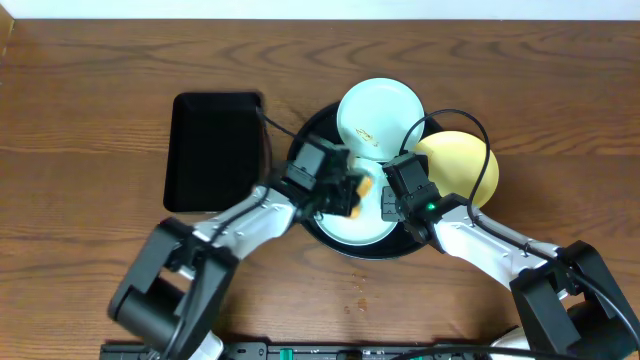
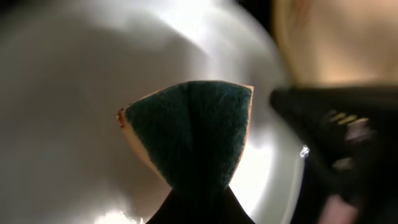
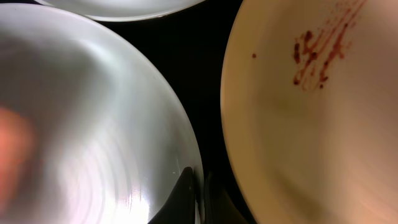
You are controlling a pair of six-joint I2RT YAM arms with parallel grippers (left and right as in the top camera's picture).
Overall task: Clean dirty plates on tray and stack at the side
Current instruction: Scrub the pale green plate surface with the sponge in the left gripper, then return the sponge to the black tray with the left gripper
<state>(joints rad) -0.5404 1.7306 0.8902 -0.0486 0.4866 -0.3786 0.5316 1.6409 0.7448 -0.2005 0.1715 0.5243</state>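
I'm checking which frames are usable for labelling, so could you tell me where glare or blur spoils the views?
Left wrist: the sponge is fairly sharp, the mint plate behind it soft with white glare. Right wrist: the yellow plate and its red smear read clearly; an orange blur sits at the left edge. Overhead: evenly lit.

A brown wood-grain tabletop (image 1: 80, 120) fills nearly the whole overhead view under soft, even light, with a thin pale strip (image 1: 420, 8) of unclear surface along its far edge and a small rectangular black tray (image 1: 213, 150) lying on its left part.
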